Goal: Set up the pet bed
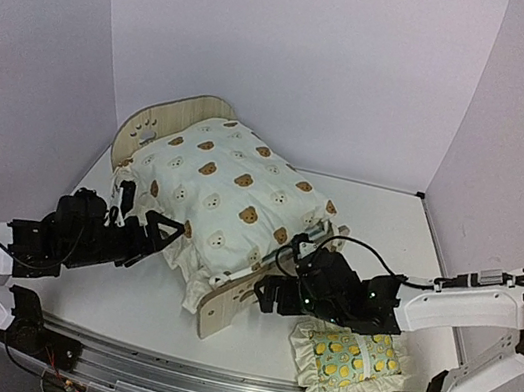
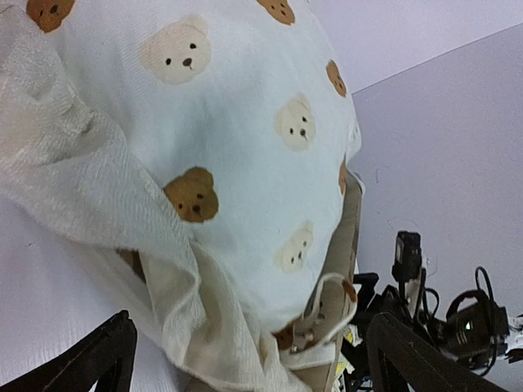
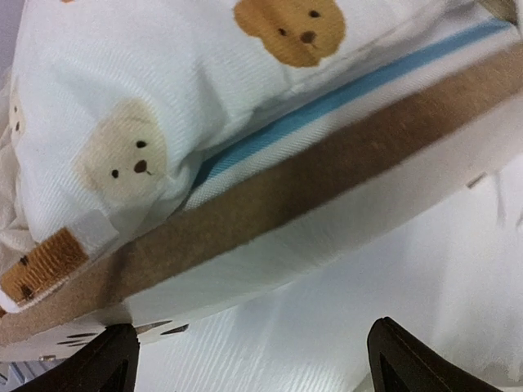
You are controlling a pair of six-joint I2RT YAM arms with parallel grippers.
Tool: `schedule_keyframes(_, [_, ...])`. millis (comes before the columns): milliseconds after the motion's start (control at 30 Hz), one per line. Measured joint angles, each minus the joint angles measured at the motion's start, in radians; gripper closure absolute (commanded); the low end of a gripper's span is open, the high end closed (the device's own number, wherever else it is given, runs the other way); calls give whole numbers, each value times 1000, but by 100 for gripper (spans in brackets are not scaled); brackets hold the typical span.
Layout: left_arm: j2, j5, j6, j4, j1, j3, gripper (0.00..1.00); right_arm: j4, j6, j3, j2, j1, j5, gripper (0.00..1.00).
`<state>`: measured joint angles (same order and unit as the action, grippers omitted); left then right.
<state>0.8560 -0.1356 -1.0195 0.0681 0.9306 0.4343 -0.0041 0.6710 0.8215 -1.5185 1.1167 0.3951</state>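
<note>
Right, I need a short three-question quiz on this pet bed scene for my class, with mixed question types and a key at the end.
1. True or false: the cream bear-print fabric cushion is lying on the small light-wood pet bed.
2. Where is the small green lemon-print ruffled pillow?
A. On top of the cushion
B. On the white table, beside the white right arm
C. Leaning on the headboard
3. In the right wrist view, what colour is the coloured stripe showing on the bed base under the cushion?

Key: 1 true; 2 B; 3 blue.
</note>
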Motion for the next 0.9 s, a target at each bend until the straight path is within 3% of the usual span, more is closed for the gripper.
schedule_keyframes(267, [5,-41,142,-197,1,93,0,-67,-109,93,-39,-230,30,2])
schedule_keyframes(433, [157,-238,330,-351,-2,313,0,-157,-148,140,-1,-292,19,2])
schedule_keyframes(533, [230,-278,451,-346,-57,395,0,-200,-147,132,68,-233,10,2])
schedule_keyframes(700, [311,-261,605,-309,-282,454,0,-213,-138,132,134,-22,29,2])
schedule_keyframes(900, [378,-225,746,-291,-484,563,0,-229,-102,192,18,100,66,2])
